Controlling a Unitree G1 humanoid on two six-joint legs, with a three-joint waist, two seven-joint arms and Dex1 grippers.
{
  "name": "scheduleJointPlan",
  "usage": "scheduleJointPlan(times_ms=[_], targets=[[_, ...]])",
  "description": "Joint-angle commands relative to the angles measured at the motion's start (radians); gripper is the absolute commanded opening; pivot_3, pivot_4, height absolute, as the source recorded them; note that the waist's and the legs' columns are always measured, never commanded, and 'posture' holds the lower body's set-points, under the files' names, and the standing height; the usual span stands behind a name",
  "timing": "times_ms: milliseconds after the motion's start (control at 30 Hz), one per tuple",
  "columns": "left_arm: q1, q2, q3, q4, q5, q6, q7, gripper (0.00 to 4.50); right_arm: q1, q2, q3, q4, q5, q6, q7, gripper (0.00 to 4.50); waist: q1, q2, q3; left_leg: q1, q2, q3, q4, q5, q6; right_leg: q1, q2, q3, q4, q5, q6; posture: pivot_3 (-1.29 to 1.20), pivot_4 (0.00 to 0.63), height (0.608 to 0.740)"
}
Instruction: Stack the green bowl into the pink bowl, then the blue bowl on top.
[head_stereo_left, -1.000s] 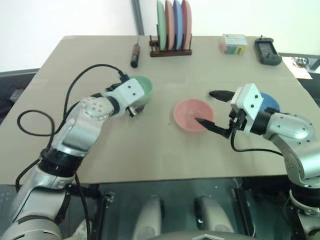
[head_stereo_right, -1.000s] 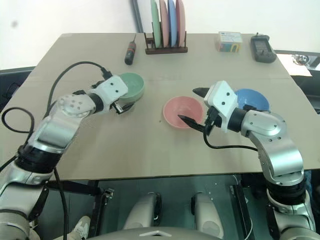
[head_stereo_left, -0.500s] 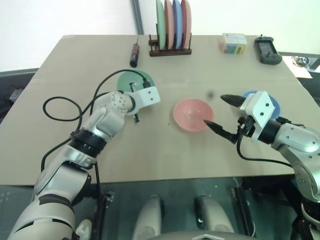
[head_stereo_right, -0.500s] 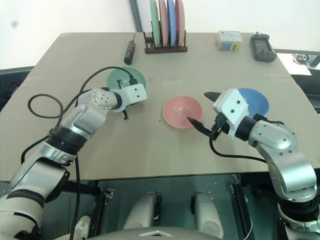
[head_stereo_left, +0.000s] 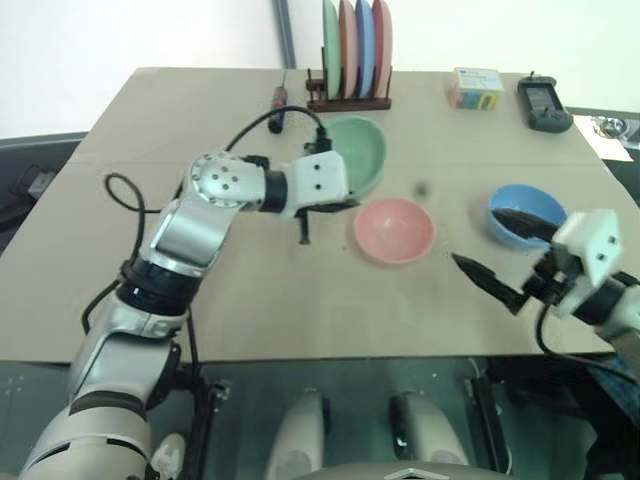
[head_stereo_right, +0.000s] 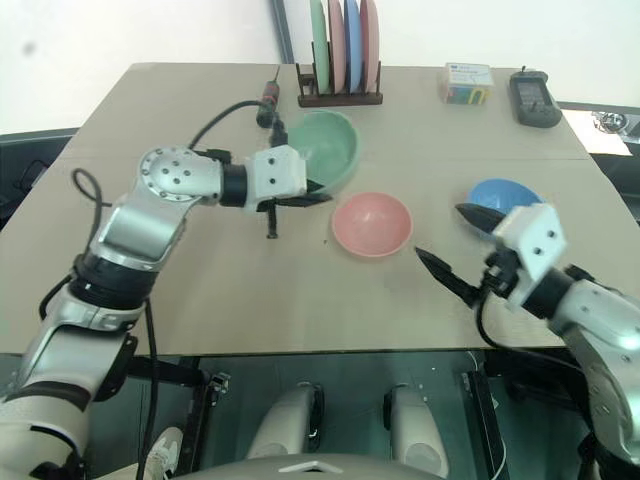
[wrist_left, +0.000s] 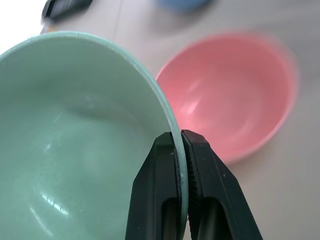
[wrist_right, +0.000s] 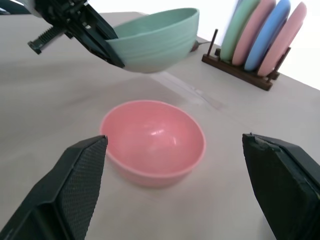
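A: Is the pink bowl (head_stereo_left: 394, 229) blocked from above?
B: No. Bare bench (head_stereo_left: 300, 300) is seen nearer. The green bowl (head_stereo_left: 357, 155) is held just far-left; the plate rack (head_stereo_left: 348, 100) stands farther.

Head stereo pair: high, facing down over the table (head_stereo_left: 300, 300). Wrist views: close, low; all share the pink bowl (wrist_right: 152, 142).
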Motion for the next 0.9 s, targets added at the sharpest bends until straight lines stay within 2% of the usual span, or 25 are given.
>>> scheduleJointPlan(times_ms=[33,167,300,400,433,467,567,600,700,900], targets=[[-0.038,-0.043,0.004,-0.008,-0.070,-0.050,-0.074,0.07,0.049,-0.016,-0.118,-0.071,0.082,-0.042,0.014,4.50,-0.006,0.000,0.000,0.001,0.000,0.000,0.000,0.000,0.000,0.001,0.000,0.000,0.000,0.000,0.000,0.00,0.150,0.740],[-0.066,-0.102,-0.043,0.078,-0.087,-0.057,-0.170,1.17,0.086,-0.029,-0.094,-0.090,0.040,-0.048,-0.044,4.50,-0.011,0.000,0.000,0.006,0.001,0.001,0.000,0.000,0.000,0.005,0.001,0.002,0.000,-0.002,0.001,0.00,0.150,0.740],[-0.085,-0.097,-0.022,0.116,-0.077,-0.054,-0.185,2.72,0.050,-0.061,-0.005,-0.049,-0.052,-0.024,-0.132,4.50,-0.017,0.001,0.000,0.006,0.001,0.001,0.000,0.000,0.000,0.005,0.001,0.002,0.001,-0.004,-0.002,0.00,0.150,0.740],[-0.076,-0.066,0.033,0.102,-0.116,0.004,-0.188,3.67,-0.004,-0.103,0.081,0.023,-0.135,0.006,-0.189,4.50,-0.022,0.001,0.000,0.006,0.001,0.001,0.001,0.000,0.000,0.005,0.001,0.002,0.000,-0.004,-0.002,0.00,0.150,0.740],[-0.067,-0.051,0.052,0.091,-0.131,0.032,-0.186,4.20,-0.023,-0.123,0.109,0.047,-0.173,0.020,-0.212,4.50,-0.024,0.001,0.000,0.006,0.001,0.001,0.001,0.000,0.000,0.005,0.001,0.002,0.000,-0.004,-0.002,0.00,0.150,0.740],[-0.057,-0.041,0.071,0.080,-0.143,0.059,-0.173,4.40,-0.040,-0.139,0.134,0.070,-0.209,0.018,-0.228,4.50,-0.025,0.001,0.000,0.005,0.001,0.001,0.001,0.000,0.000,0.004,0.001,0.002,0.000,-0.004,-0.002,0.00,0.150,0.740],[0.055,-0.084,0.243,0.053,-0.223,0.061,-0.010,4.40,-0.163,-0.180,0.239,0.225,-0.272,0.043,-0.245,4.50,-0.034,0.001,0.000,0.006,0.001,0.002,0.000,0.000,0.000,0.004,0.001,0.003,0.000,-0.004,-0.002,0.00,0.150,0.740],[0.100,-0.063,0.276,0.046,-0.232,0.074,0.000,4.40,-0.220,-0.194,0.289,0.303,-0.305,0.038,-0.241,4.50,-0.034,0.001,0.000,0.006,0.001,0.002,0.000,0.000,0.000,0.004,0.001,0.003,0.000,-0.003,-0.002,0.00,0.150,0.740],[0.217,0.000,0.379,-0.008,-0.413,0.200,-0.105,4.40,-0.355,-0.212,0.413,0.490,-0.380,0.002,-0.213,4.50,-0.040,0.001,0.000,0.007,0.001,0.002,-0.001,0.000,0.000,0.004,0.001,0.003,0.001,-0.001,0.000,0.00,0.150,0.740],[0.439,0.090,0.446,-0.130,-0.484,0.192,-0.147,4.40,-0.533,-0.205,0.551,0.746,-0.455,-0.032,-0.136,4.50,-0.019,0.001,0.000,0.003,0.001,0.002,-0.002,0.000,0.000,0.001,0.000,0.002,-0.001,0.001,-0.002,0.00,0.150,0.740]])
